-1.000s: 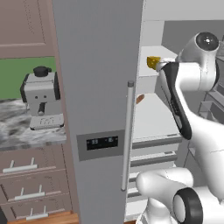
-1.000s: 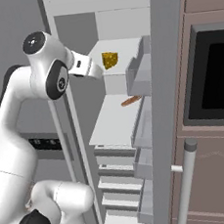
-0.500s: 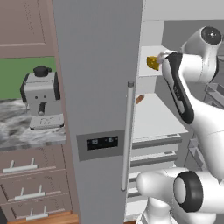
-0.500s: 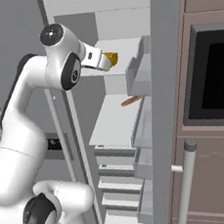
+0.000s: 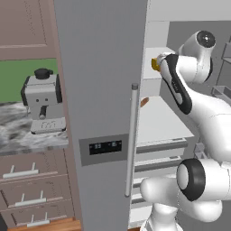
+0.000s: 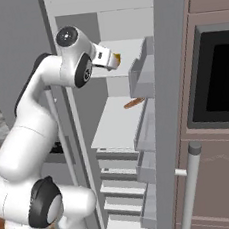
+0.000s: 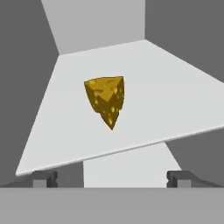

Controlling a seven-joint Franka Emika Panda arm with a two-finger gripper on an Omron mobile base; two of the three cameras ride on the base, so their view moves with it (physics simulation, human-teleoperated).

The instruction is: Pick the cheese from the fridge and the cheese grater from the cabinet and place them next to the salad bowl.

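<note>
Gripper (image 7: 107,178) spread wide, empty; cheese (image 7: 106,99) at frame centre, straight ahead between 2 fingertips (image 7: 43,178), tip pointing down-frame.

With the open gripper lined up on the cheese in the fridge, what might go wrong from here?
The cheese sits alone on a smooth white shelf; the open gripper might nudge it deeper instead of straddling it. It is a tapered wedge, so closing fingers could squeeze it out. The forearm passes close to the fridge door edge and may clip it.

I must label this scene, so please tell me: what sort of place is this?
Most likely a home kitchen: a tall grey fridge standing open, a small silver coffee machine on a marble counter, and a dark built-in oven.
</note>
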